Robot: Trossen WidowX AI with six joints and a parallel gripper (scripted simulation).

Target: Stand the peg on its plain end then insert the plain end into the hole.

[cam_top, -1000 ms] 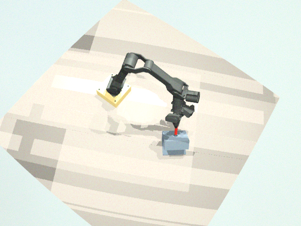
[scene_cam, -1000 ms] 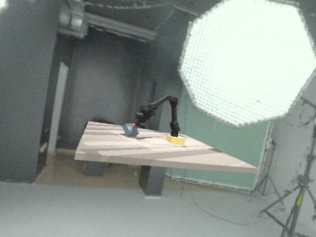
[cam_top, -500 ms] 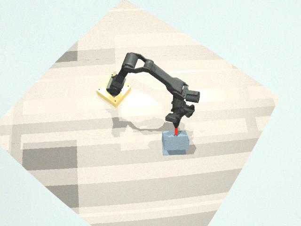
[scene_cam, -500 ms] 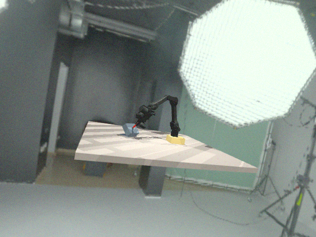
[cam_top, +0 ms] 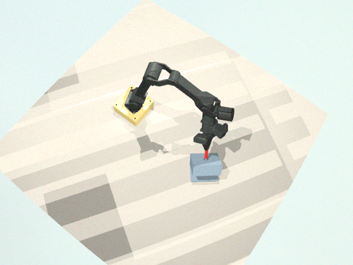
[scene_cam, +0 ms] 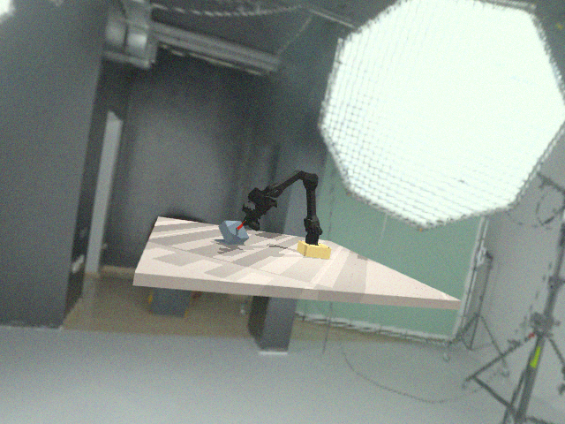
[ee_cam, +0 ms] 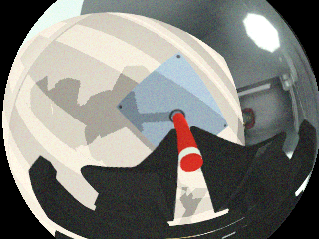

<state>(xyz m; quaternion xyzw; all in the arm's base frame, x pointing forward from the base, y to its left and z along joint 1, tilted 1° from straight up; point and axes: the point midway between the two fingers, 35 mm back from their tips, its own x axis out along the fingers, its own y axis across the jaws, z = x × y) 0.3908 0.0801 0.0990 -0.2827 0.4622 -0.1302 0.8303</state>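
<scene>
The red peg [cam_top: 206,154] [scene_cam: 240,225] [ee_cam: 182,131] is tilted, with its plain end at the hole in the face of the blue-grey sloped panel [cam_top: 206,168] [scene_cam: 231,233] [ee_cam: 159,92]. The end appears to be at or just inside the hole's mouth; how deep it reaches is hidden. The white band is near the peg's other end, which points toward the wrist camera. My gripper [cam_top: 206,148] [scene_cam: 245,222] [ee_cam: 183,131] is shut on the peg, a little above the panel's face. Most of the peg's red length shows between the fingers and the hole.
The arm's yellow base block [cam_top: 136,118] [scene_cam: 313,250] stands on the striped table [cam_top: 159,222] [scene_cam: 291,292], away from the panel. The arm arches over from it. Shadows of the arm fall on the table and the panel's face. The table's edges show in the top and exterior views.
</scene>
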